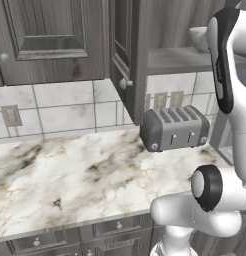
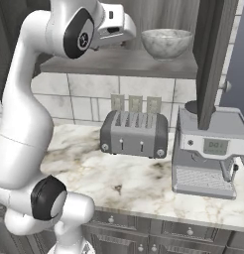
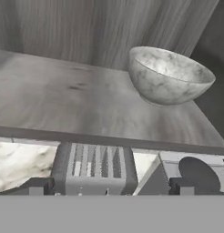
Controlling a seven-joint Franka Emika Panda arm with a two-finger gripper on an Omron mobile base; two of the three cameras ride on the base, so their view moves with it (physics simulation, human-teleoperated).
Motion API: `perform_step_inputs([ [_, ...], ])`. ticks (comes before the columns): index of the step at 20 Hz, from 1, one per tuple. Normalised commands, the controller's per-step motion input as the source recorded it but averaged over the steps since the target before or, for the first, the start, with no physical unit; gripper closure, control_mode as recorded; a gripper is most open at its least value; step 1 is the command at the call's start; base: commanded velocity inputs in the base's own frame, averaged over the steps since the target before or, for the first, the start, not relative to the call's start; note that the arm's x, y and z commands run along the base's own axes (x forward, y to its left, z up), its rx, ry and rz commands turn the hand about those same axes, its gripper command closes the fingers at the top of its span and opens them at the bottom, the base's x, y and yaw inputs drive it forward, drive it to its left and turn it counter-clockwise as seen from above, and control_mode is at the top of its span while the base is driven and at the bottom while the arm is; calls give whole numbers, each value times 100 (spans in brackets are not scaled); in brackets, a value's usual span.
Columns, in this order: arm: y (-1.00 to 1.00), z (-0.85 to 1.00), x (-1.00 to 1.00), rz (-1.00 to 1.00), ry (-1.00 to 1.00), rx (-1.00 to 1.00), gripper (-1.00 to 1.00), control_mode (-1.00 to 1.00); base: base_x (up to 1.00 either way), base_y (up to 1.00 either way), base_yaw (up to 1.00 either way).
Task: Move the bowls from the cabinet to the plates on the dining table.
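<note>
Starting at the left in the right base view, you see the arm reared up from the base, its hand lifted to shelf height so the gripper (image 2: pixel 128 31) faces into the open cabinet (image 2: pixel 119 63). It is held level with the shelf, likely so the fingers can approach the bowl from the side instead of from above, where the cabinet leaves little room. In the hand view the two dark fingertips (image 3: pixel 36 186) stand at about 7 and 5 o'clock, well apart with nothing between them, so the hand is empty and ready for a wide rim.

Moving right, the marble bowl (image 3: pixel 170 76) sits upright on the shelf at about 1 o'clock in the hand view, near the shelf's right end and apart from the hand. You see one bowl here; whether another stands elsewhere on the shelf cannot be told. From the left base view, the cabinet door (image 1: pixel 126 50) hangs open toward you, which is what exposes the shelf.

Below the shelf, the toaster (image 2: pixel 135 133) stands on the marble counter (image 2: pixel 119 183) against the tiled wall, and further right the espresso machine (image 2: pixel 207 154) sits under the other open door. Both lie beneath the bowl's way out, so you will want to carry it clear of them.

The bowl is not yet gripped; I judge the task barely begun.
</note>
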Motion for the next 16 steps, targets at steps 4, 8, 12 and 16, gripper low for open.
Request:
perform_step_inputs([
  [4,-26,0,55,0,-12,1,-100,-100,0,0,0],
  [8,-20,0,44,0,-8,0,-100,-100,0,0,0],
  [12,-16,1,14,0,0,0,-100,-100,0,0,0],
  [16,-10,6,8,0,1,0,-100,-100,0,0,0],
])
